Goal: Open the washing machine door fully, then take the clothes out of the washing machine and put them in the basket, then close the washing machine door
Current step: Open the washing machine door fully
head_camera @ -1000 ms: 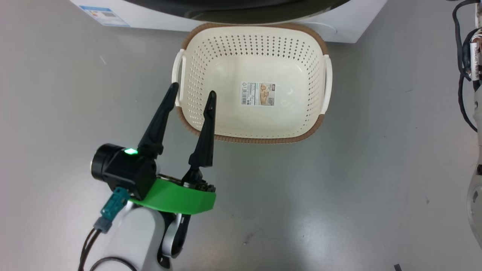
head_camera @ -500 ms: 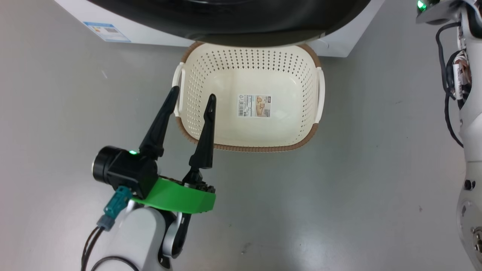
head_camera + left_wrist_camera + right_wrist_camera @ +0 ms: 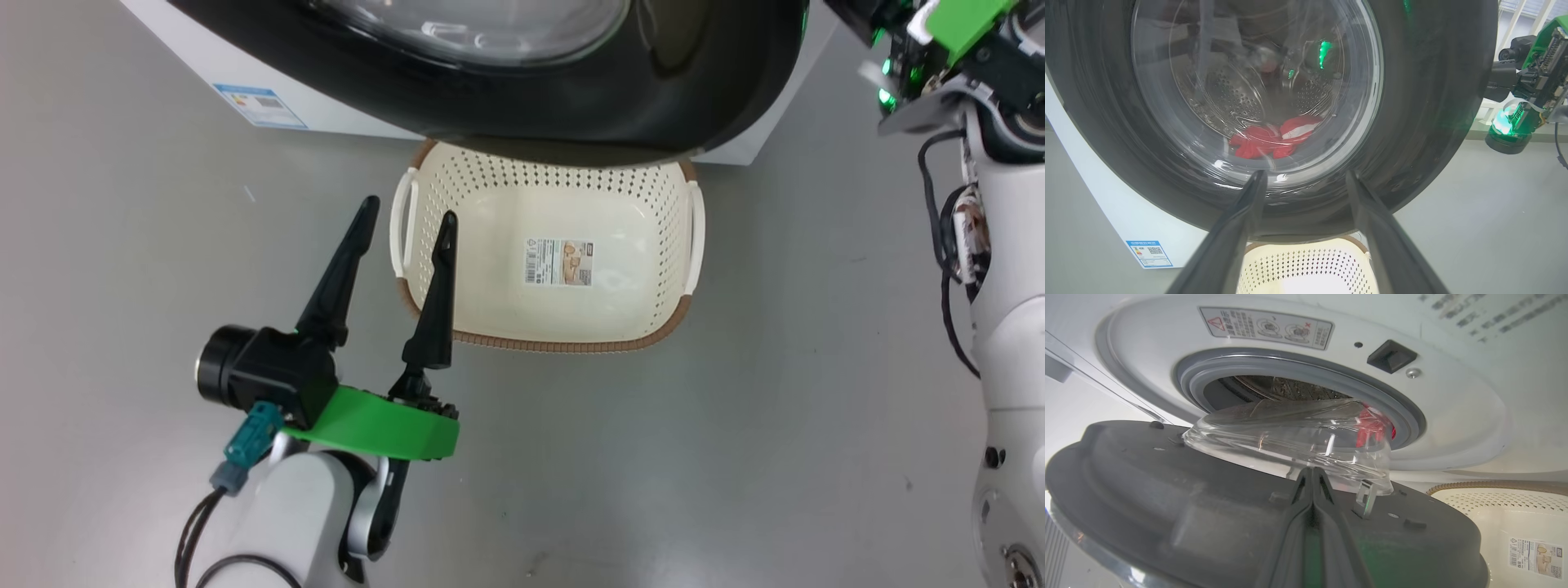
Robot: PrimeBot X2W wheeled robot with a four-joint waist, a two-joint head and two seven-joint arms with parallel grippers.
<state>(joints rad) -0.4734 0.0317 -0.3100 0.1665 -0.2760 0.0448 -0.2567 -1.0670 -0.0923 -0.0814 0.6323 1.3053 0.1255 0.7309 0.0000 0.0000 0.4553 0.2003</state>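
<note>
The washing machine door (image 3: 571, 106), black-rimmed with a bulging glass centre, stands partly open over the far edge of the basket (image 3: 563, 339). My right gripper (image 3: 1312, 475) is shut, its fingers lying against the door's grey inner side (image 3: 1167, 498), with nothing held. Behind it are the washing machine (image 3: 1453, 416) and its grey gasket. Red clothes (image 3: 1265, 141) lie in the steel drum, seen through the glass. My left gripper (image 3: 408, 212) hangs open and empty at the basket's left handle, pointing at the door (image 3: 1433, 102).
The cream basket (image 3: 1306, 261) sits on the grey floor right in front of the machine, with only a sticker on its bottom. My right arm's wrist (image 3: 1527, 81) is beside the door's right edge. Cables hang along the right arm (image 3: 955, 237).
The head camera has tilted up, bringing more of the door and my right wrist into view. The door's rim now overlaps the basket's far edge. The left gripper stays open.
</note>
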